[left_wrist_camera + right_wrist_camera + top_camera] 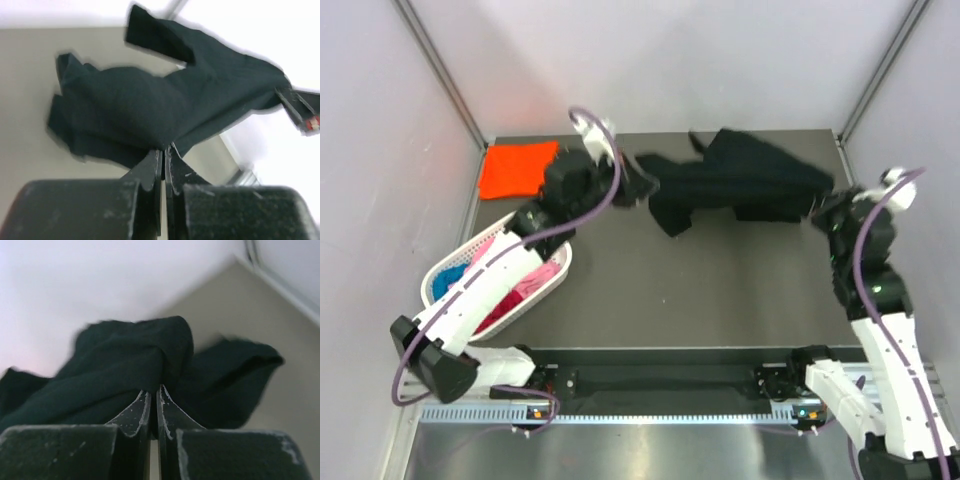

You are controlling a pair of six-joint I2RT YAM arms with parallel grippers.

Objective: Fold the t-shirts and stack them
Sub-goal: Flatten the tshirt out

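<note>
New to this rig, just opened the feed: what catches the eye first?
A black t-shirt is pinched between the left gripper and right gripper at the table's far side. An orange t-shirt lies folded in the far left corner, a white basket of coloured shirts nearer.

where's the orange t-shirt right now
In the top external view, the orange t-shirt lies flat at the table's far left corner, just beyond the white basket and left of the black t-shirt.
</note>
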